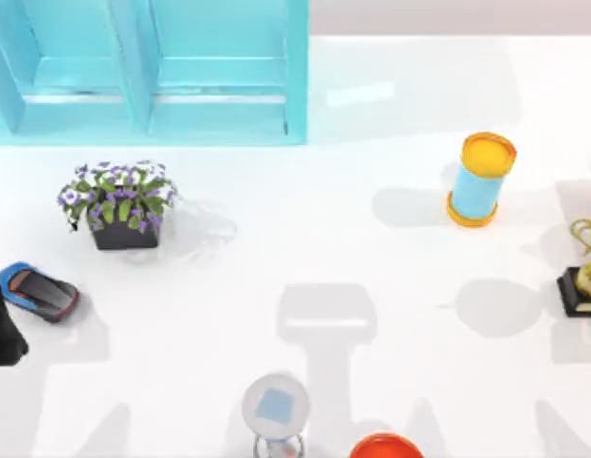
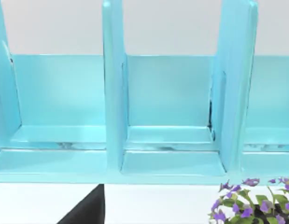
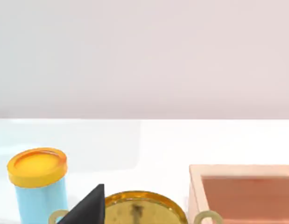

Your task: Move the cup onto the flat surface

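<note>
In the top view, my left arm (image 1: 1, 315) stands at the left edge of the white bench (image 1: 305, 239), the flat surface, with a blue and red toy car (image 1: 39, 292) just beside it.

In the left wrist view, a dark tip of the left gripper (image 2: 88, 210) faces the turquoise shelf unit (image 2: 170, 102). A purple flowering plant (image 2: 256, 203) is near.

In the right wrist view, the dark tip of the right gripper (image 3: 88, 207) overlaps a gold trophy (image 3: 144, 207), between a yellow-lidded light-blue cylinder (image 3: 39, 186) and a pink box (image 3: 242, 191).

I cannot tell whether either gripper is wide or narrow.

Matte black, plain and unmarked: a blocky left arm (image 1: 3, 320) at the tabletop's left edge, wedge-tipped in the left wrist view.
</note>
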### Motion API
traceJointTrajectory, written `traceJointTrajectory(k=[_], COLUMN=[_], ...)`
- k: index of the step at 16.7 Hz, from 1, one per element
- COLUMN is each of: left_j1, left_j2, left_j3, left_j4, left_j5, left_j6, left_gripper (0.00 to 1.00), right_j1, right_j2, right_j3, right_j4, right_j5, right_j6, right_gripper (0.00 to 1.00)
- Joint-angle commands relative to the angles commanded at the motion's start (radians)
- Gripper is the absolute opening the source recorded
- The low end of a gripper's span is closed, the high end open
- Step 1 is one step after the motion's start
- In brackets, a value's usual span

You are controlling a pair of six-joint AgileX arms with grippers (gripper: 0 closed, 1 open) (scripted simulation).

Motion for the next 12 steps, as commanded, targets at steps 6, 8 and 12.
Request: traceJointTrajectory(k=[6, 8, 12], left_j1=[0.0, 0.0, 0.0], left_j2=[0.0, 0.0, 0.0], left_j3=[0.0, 0.0, 0.0], left_j4=[0.0, 0.0, 0.0], left_j5=[0.0, 0.0, 0.0], left_j6=[0.0, 0.0, 0.0], left_gripper=[1.0, 1.0, 1.0], right_j1=[-0.062, -0.122, -0.279], right_j2=[0.109, 0.226, 0.577], right_j3=[0.102, 0.202, 0.464], right_j4=[-0.107, -0.221, -0.52], right_j5=[0.007, 0.011, 0.014], right_j6=[-0.084, -0.16, -0.338], right_gripper=[1.0, 1.0, 1.0])
